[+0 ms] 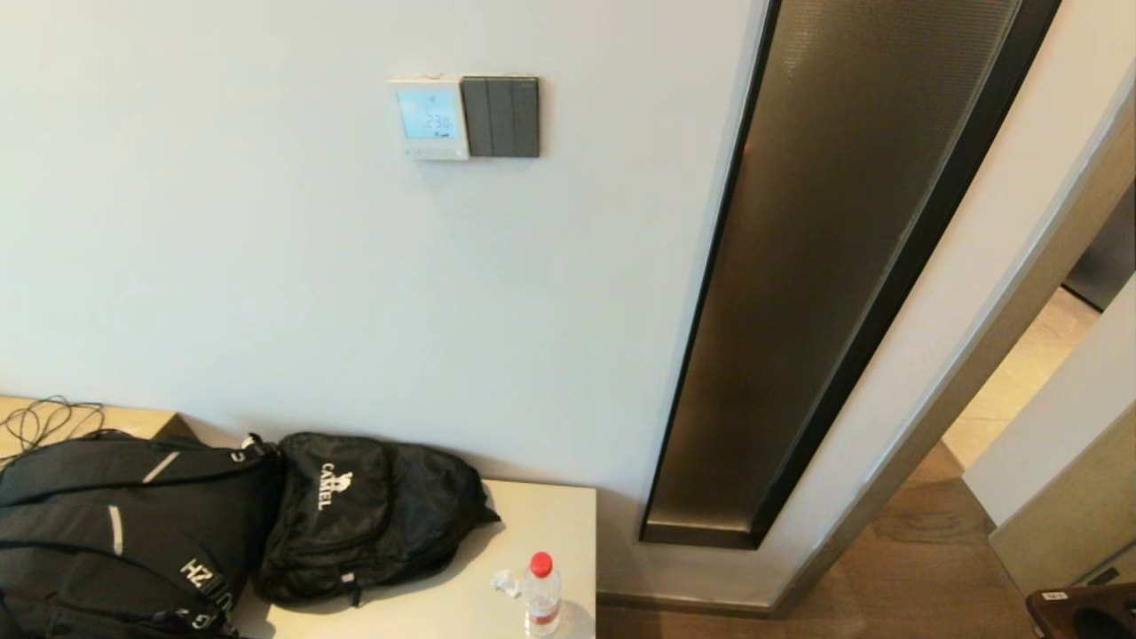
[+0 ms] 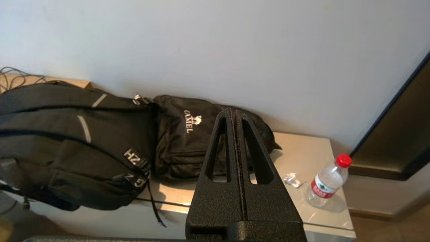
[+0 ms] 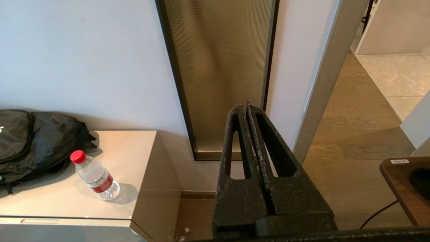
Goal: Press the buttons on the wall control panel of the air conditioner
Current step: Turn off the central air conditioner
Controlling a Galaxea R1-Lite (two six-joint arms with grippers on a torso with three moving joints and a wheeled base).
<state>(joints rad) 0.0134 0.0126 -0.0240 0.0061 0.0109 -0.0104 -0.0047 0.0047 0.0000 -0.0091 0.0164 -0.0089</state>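
Observation:
The air conditioner's wall control panel (image 1: 429,118) is a small white square high on the white wall, its screen lit blue with digits. The buttons (image 1: 432,152) are a row of tiny pale dots along its lower edge. Neither arm shows in the head view. My left gripper (image 2: 234,112) is shut and empty, low down, pointing over the black bags on the cabinet. My right gripper (image 3: 244,107) is shut and empty, low down, pointing at the brown glass strip. The panel is out of both wrist views.
A dark grey three-rocker switch plate (image 1: 500,116) touches the panel's right side. Below stand a beige cabinet (image 1: 546,519) with two black backpacks (image 1: 364,515), a red-capped water bottle (image 1: 540,593) and cables (image 1: 44,417). A tall brown glass strip (image 1: 825,266) and a doorway lie right.

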